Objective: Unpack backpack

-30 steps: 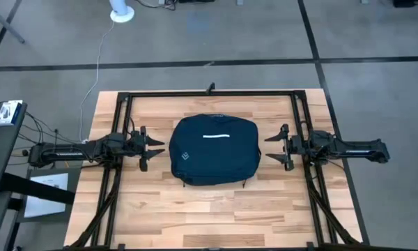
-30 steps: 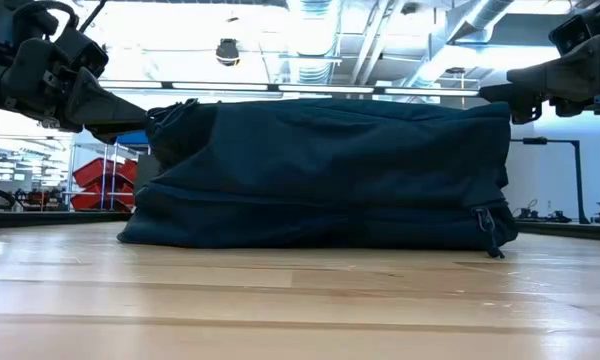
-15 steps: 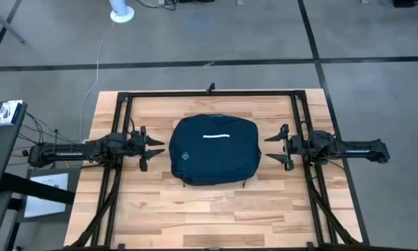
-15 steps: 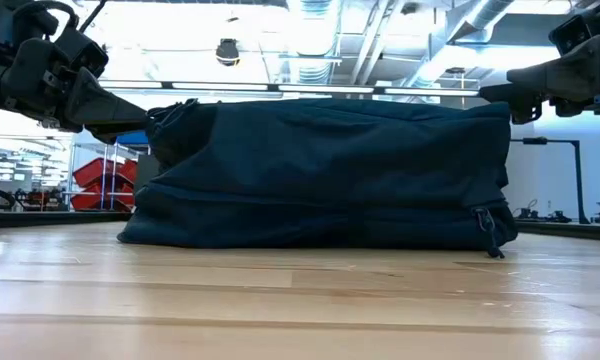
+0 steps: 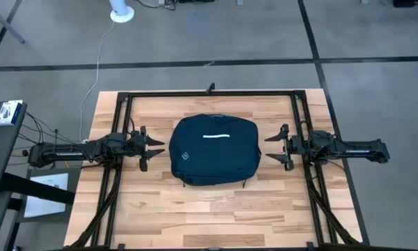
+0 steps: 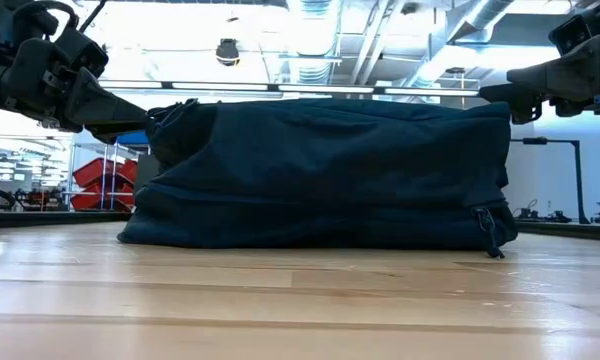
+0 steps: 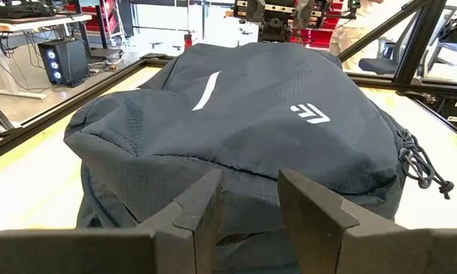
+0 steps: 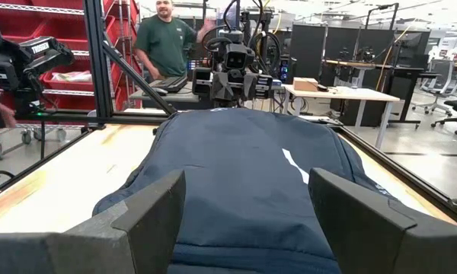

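Where the overhead camera looks straight down, the backpack (image 5: 214, 150) lies flat in the middle of the wooden table (image 5: 195, 216), its white stripe (image 5: 217, 136) and small white logo (image 5: 184, 155) facing up. The left gripper (image 5: 155, 148) hangs just beside the bag's left edge without touching it, its fingers parted and nothing between them. The right gripper (image 5: 272, 148) sits a little farther off the bag's right edge, fingers spread wide and holding nothing. A black metal frame (image 5: 209, 93) runs around the table top.

From table height, the backpack (image 6: 320, 175) fills the middle of the picture as a low, rounded mound resting on the wood, with a zipper pull (image 6: 488, 235) hanging at its lower corner. The left gripper (image 6: 120, 112) points at the bag's upper corner from one side, and the right gripper (image 6: 500, 95) hovers near the opposite upper corner.

Seen from the left wrist, the two fingers (image 7: 202, 209) stand partly open with a narrow gap, close to the near edge of the backpack (image 7: 259, 129); a drawstring cord (image 7: 423, 164) trails off the bag's side.

Seen from the right wrist, the fingers (image 8: 156, 209) are well apart, framing the backpack (image 8: 244, 167) ahead, with the other arm beyond it. A person (image 8: 167, 46) in a green shirt stands in the room behind.
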### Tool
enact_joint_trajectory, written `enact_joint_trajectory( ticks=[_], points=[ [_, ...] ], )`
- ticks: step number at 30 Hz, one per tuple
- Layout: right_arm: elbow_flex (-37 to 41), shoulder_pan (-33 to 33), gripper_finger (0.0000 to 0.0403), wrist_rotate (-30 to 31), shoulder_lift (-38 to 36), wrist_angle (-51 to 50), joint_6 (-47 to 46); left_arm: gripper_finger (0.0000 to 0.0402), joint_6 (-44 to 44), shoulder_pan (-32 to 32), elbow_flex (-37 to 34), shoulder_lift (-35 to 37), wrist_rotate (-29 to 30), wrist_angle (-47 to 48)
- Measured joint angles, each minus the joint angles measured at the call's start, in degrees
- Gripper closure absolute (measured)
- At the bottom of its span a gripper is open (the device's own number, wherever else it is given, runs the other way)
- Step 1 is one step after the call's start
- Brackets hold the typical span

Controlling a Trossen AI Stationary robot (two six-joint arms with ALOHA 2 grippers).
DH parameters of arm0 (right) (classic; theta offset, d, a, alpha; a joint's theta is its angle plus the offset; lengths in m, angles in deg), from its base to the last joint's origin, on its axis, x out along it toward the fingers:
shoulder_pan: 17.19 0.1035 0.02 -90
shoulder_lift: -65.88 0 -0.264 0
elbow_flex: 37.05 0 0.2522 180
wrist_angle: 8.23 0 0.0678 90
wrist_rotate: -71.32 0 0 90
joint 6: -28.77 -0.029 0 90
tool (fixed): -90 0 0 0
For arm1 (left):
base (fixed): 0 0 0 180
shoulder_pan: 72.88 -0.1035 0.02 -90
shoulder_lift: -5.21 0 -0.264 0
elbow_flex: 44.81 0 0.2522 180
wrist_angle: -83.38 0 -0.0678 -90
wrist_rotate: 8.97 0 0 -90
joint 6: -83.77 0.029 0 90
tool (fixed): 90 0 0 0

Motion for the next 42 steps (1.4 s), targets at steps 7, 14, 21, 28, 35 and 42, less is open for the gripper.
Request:
enact_joint_trajectory(
  ticks=[7,14,21,28,35,42],
  points=[
    [0.0,0.0,0.0133,0.0,0.0,0.1,4.5,0.0283,0.0,0.0,0.0,0.0,0.0,0.0],
    [-0.5,0.0,0.0133,0.0,-0.1,10.7,-0.5,0.0283,-6.3,0.0,0.0,0.0,0.6,-4.6],
    [-8.1,-1.0,0.0133,0.0,0.0,13.7,-9.1,0.0283,-11.7,0.0,3.9,-0.1,0.0,-9.9],
    [-16.3,-1.9,0.0133,0.0,1.7,9.7,-13.1,0.0283,-9.7,0.0,11.9,-0.1,-1.5,-7.6],
    [-23.5,-1.9,0.0133,0.0,6.0,10.5,-13.1,0.0283,-9.5,0.0,20.8,-0.7,-0.5,-4.4],
    [-30.0,-1.9,0.0133,0.0,18.7,11.7,-12.8,0.0283,-10.8,0.0,28.8,-10.7,-0.3,3.8]
  ],
)
